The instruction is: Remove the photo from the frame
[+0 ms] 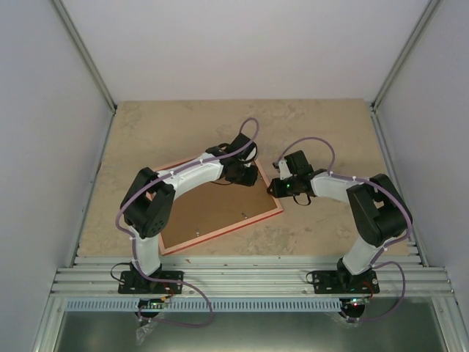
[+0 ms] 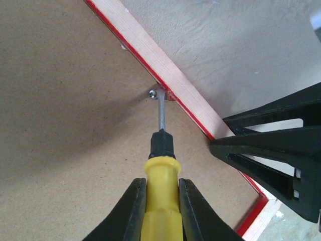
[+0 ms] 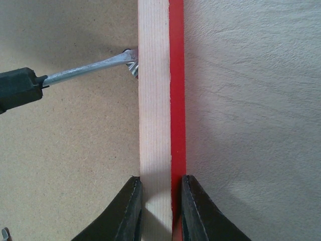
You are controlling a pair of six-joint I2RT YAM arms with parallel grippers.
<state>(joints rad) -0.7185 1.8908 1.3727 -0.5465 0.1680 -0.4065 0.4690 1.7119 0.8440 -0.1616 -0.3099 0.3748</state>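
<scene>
The frame (image 1: 212,213) lies face down on the table, brown backing board up, with a pale rim (image 2: 150,50) and a red outer edge. The photo is hidden under the board. My left gripper (image 2: 161,182) is shut on a yellow-handled screwdriver (image 2: 161,211). The screwdriver's metal tip rests on a small metal tab (image 2: 153,94) at the inner side of the rim. My right gripper (image 3: 160,178) is shut across the rim (image 3: 154,100) on the frame's right side, one finger on the board side and one on the red edge. From the right wrist view the screwdriver shaft (image 3: 85,70) comes in from the left.
Beige tabletop (image 1: 322,132) surrounds the frame, with grey walls at left, right and back. The two grippers (image 1: 242,172) (image 1: 277,185) work close together at the frame's right side. The right gripper's black fingers (image 2: 271,155) show in the left wrist view. Another metal tab (image 3: 4,233) sits on the board.
</scene>
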